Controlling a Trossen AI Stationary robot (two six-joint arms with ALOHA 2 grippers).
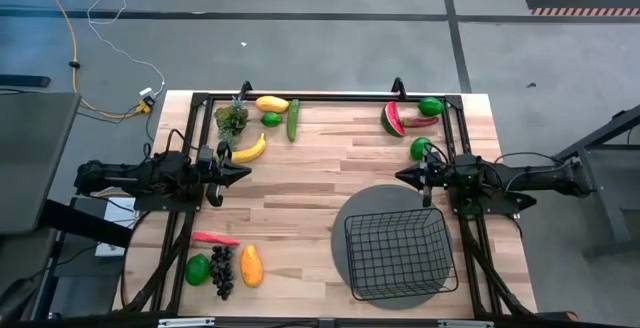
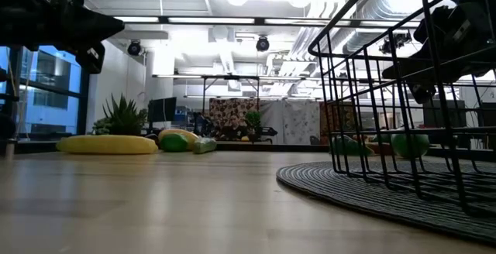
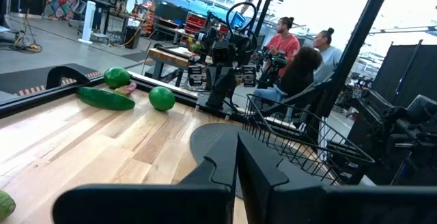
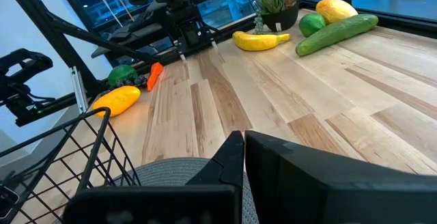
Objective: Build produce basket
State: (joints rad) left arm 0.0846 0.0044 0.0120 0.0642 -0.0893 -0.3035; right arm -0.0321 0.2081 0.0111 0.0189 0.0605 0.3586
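I'm at the start: the wire basket [image 1: 398, 254] sits empty on the grey mat [image 1: 345, 218], both grippers clenched on nothing, so next my left gripper [image 1: 243, 174] must open over the nearby banana [image 1: 250, 149].

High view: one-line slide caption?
Empty black wire-mesh basket on round grey mat; toy produce scattered around; both grippers shut, idle.

Black wire basket [image 1: 398, 253], grey mat [image 1: 352, 218], yellow banana [image 1: 249, 149], red chili [image 1: 214, 238].
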